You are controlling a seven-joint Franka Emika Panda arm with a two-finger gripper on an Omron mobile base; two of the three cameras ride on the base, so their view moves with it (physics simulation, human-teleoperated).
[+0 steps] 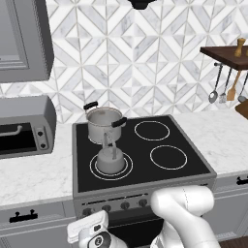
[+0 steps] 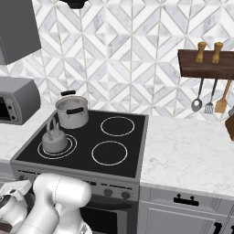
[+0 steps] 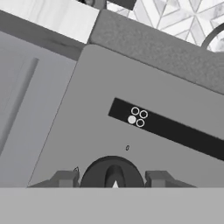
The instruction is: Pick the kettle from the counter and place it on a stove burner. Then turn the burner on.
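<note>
A steel pot with two black side handles sits upper left of centre. A grey toaster oven fills the left edge. At upper right, a dark wooden shelf carries two shakers, with utensils hanging beneath.

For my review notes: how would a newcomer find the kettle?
Start at the black glass stove set into the white marble counter. On its front-left double-ring burner sits the small squat grey metal kettle with a thin arched handle, smaller than the two-handled steel pot behind it.
</note>
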